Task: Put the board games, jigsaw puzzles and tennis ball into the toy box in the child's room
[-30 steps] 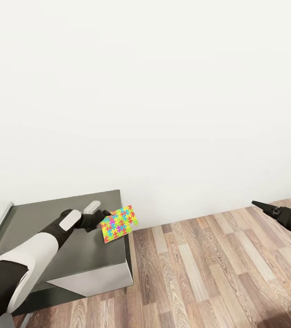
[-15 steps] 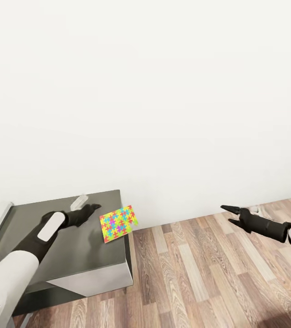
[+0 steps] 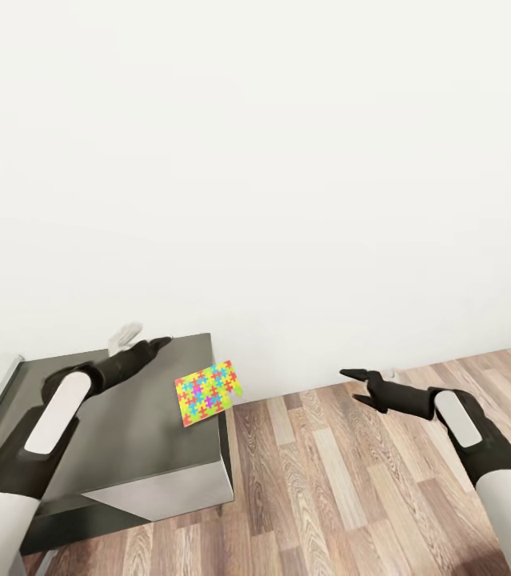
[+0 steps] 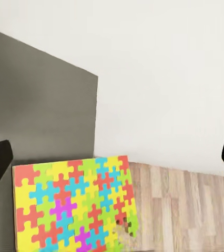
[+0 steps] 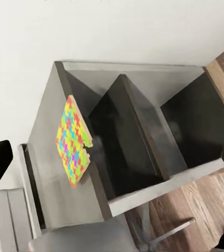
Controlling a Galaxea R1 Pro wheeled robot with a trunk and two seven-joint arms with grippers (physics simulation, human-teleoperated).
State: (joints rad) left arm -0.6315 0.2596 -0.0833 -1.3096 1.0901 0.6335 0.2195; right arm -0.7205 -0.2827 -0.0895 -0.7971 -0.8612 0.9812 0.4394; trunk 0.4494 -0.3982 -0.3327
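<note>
A plain white wall [image 3: 255,160] is taking up most of the head view, from nine o'clock round through twelve to three, and a wood plank floor [image 3: 367,480] is running across the lower right toward five o'clock. The dark grey wing of the table [image 3: 127,448] is sitting at about seven o'clock, its far corner meeting the wall; from the right wrist camera its side is showing open shelf compartments [image 5: 138,142] with dark interiors. The left arm is reaching over the table top, with the left claw [image 3: 147,342] hovering above the far edge, released and holding nothing (in the left wrist view its two fingertips are standing well apart at the frame's opposite sides). The right arm is stretching out over the floor at about four o'clock, its right claw [image 3: 359,384] pointing toward the table with the dark fingers parted and empty. One jigsaw puzzle [image 3: 209,391] is lying flat on the table's right-hand edge near the far corner, one corner overhanging the floor, clear of both claws; its bright interlocking pieces are showing plainly in the left wrist view [image 4: 72,205].
</note>
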